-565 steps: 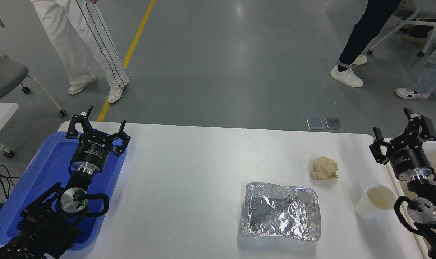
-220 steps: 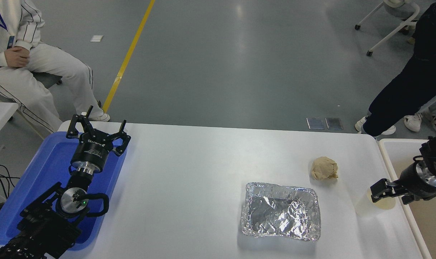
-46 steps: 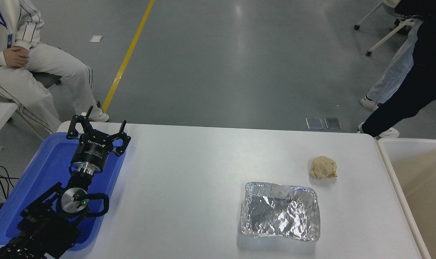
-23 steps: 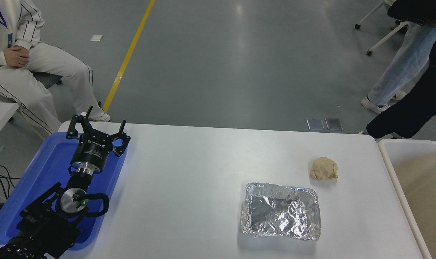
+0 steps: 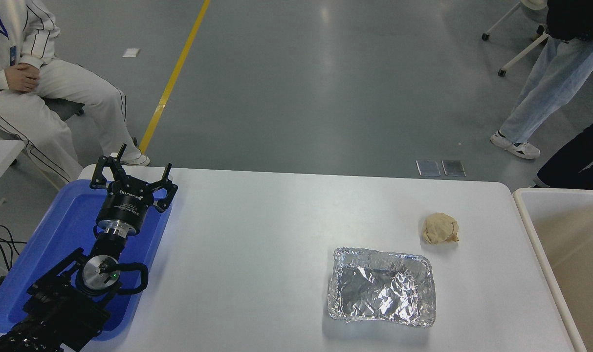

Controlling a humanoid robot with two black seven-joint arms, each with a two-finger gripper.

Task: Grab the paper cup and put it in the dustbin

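One view, the head view, catalogued as follows.

White counter (image 5: 257,234): fills the lower half of the picture, rounded far corners, surface plain.

Left end effector (image 5: 132,178): black, at about 9 o'clock from the counter's middle, hanging over the blue tray (image 5: 56,234); its fingers are spread apart with nothing between them. Its arm runs back to the 7 o'clock corner of the picture.

Right arm and right end effector: out of the picture.

Blue tray: flat plastic, lying along the counter's left edge, partly covered by the left arm.

Foil tray (image 5: 380,286): crinkled silver, rectangular, at about 5 o'clock from the counter's middle.

Paper ball (image 5: 440,228): crumpled, tan, at about 1 o'clock from the foil tray, near it but apart.

Dustbin (image 5: 540,254): large, off-white rounded rim, beige inner walls, standing just beside the counter's right edge at 3 o'clock and cut off by the picture's right side.

Paper cup: not to be seen on the counter or in the part of the dustbin that shows; where it lies cannot be told.

Persons: one seated in white striped clothing (image 5: 42,88) at 10 o'clock beyond the counter; legs in pale jeans (image 5: 545,88) standing at 2 o'clock; a dark-clothed figure (image 5: 577,166) at the right edge behind the dustbin.

Floor: grey, with a yellow line (image 5: 174,78) running toward 12 o'clock.
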